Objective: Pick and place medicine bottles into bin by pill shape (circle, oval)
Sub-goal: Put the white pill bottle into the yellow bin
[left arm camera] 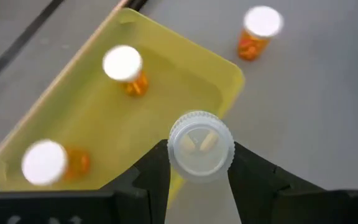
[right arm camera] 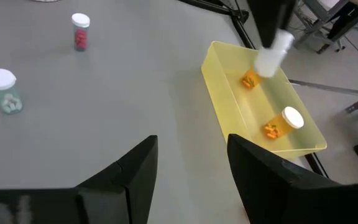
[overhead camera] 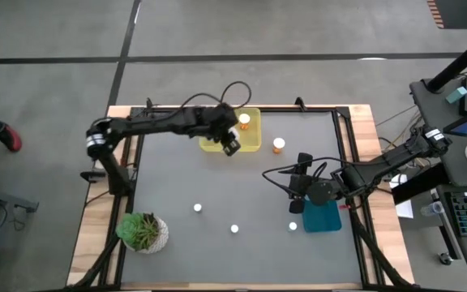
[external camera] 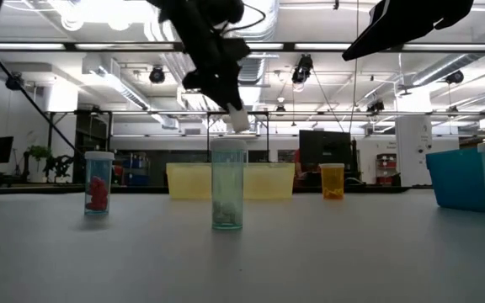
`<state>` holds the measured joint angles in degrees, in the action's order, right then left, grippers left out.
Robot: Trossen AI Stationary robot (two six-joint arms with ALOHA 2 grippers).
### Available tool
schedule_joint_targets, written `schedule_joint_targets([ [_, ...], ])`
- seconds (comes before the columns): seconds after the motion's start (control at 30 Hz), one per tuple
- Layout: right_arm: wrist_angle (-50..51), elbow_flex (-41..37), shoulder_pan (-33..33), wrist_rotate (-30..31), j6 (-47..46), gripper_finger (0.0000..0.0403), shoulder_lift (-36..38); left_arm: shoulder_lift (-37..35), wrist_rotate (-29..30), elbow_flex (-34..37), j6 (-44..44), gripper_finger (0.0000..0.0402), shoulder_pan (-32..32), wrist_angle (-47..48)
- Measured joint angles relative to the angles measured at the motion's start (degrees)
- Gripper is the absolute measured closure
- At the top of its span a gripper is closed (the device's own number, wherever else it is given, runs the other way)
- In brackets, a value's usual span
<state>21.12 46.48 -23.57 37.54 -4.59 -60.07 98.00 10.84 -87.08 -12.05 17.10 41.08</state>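
Left end effector (left arm camera: 199, 177) clenched on a small clear white-capped pill bottle (left arm camera: 200, 148), above the shallow yellow plastic bin (left arm camera: 166, 81) holding two orange white-capped bottles (left arm camera: 126, 67). Right end effector (right arm camera: 188, 180) released, hovering beside the teal bin (overhead camera: 323, 216).

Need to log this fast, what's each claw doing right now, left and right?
Left claw: closed on a clear bottle, over the yellow bin.
Right claw: open, holding nothing, near the blue bin.
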Motion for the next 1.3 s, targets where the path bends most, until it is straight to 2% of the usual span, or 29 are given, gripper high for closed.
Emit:
schedule_joint_targets([
  [0.2,0.0,-0.03,0.0,0.0,0.14,0.0216,0.0,6.47,-0.14,-4.98,2.53,0.0281,4.29,0.3],
  [0.67,0.0,-0.26,0.0,0.0,0.14,0.0216,0.0,15.89,-0.09,-5.25,2.48,0.0281,12.28,-0.29],
  [1.3,-0.17,-0.35,0.0,0.0,0.17,0.0216,0.02,17.63,2.2,-5.14,3.56,0.0281,13.96,-3.01],
])
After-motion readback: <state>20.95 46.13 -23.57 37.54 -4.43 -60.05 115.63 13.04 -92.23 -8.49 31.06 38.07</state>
